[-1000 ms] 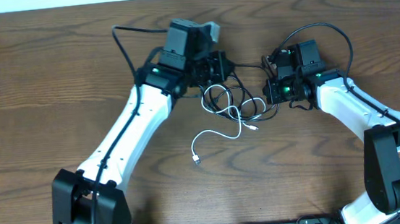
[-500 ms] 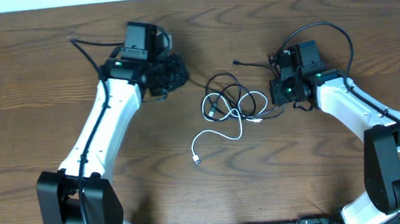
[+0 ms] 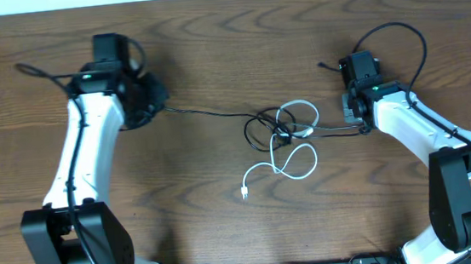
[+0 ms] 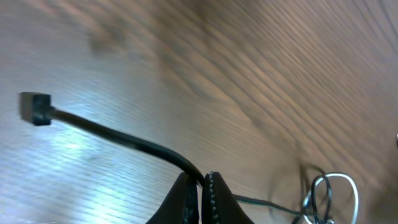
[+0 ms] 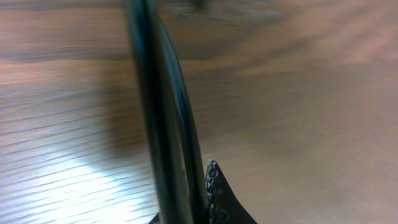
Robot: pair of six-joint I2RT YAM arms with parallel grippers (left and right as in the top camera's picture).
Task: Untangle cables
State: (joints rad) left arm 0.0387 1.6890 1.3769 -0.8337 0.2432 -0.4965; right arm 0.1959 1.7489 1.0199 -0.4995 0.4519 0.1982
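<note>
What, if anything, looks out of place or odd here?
Only the tangle itself: the black cable runs nearly straight from the left gripper to the middle of the table, where its loops overlap the white cable, then on to the right gripper. Nothing looks spilled or damaged.

In the right wrist view the black cable (image 5: 158,106) is blurry and runs off the top. The left wrist view cuts off the loop of the white cable (image 4: 341,177).
</note>
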